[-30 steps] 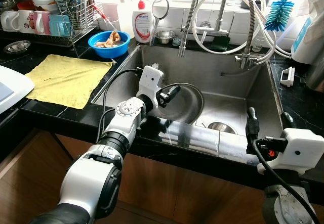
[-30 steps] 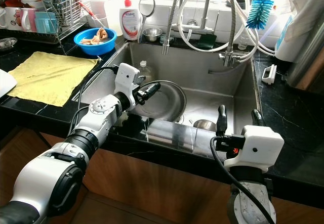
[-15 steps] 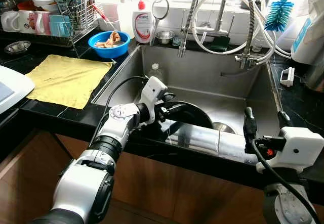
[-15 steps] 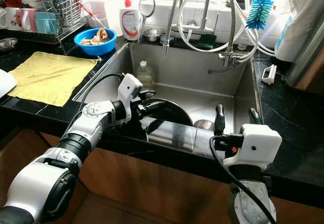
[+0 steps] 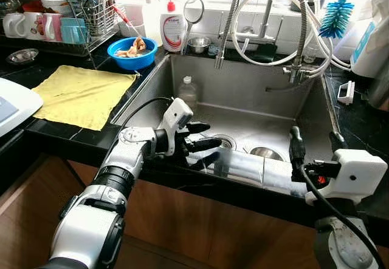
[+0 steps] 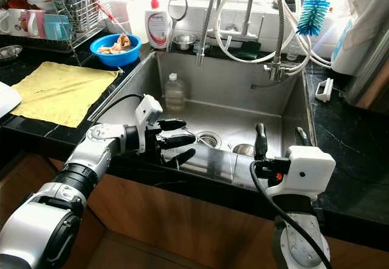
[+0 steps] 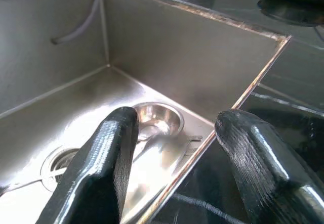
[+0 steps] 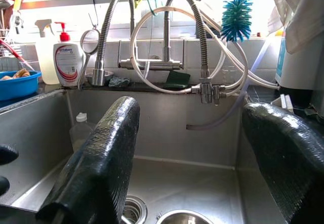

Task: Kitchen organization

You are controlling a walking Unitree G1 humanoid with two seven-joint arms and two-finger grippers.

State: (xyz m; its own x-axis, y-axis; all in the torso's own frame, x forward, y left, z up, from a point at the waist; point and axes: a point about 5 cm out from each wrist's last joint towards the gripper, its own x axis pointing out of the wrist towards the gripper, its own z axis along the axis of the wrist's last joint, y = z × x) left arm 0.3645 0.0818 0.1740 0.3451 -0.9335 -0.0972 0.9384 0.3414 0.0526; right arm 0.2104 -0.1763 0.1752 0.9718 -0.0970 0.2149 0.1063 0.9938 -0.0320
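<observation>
Reaching over the front rim of the sink (image 5: 316, 108), the left hand (image 5: 203, 143) is held nearly level just above it with its two black fingers spread apart and nothing between them. It points toward the small steel bowl (image 5: 265, 153) on the sink floor beside the drain (image 5: 224, 141), which looks like the next thing to be picked up in tidying this kitchen. The left wrist view shows the same bowl (image 7: 158, 120) lying past the gap between the fingers (image 7: 109, 158), so the hand seems lined up for an approach rather than a grasp; bowl and fingers are apart.

The right hand (image 5: 313, 150) sits at the near edge of the desk (image 5: 364, 120), fingers wide apart and empty, aimed along the basin toward the faucet (image 8: 167, 37). It is probably parked there to stay clear of the working arm.

A small plastic bottle (image 5: 187, 89) stands upright against the back wall of the sink. On the desk to the left lies a yellow cloth (image 5: 82, 93), likely a drying spot, with a blue bowl (image 5: 130, 50) of what may be scraps behind it.
</observation>
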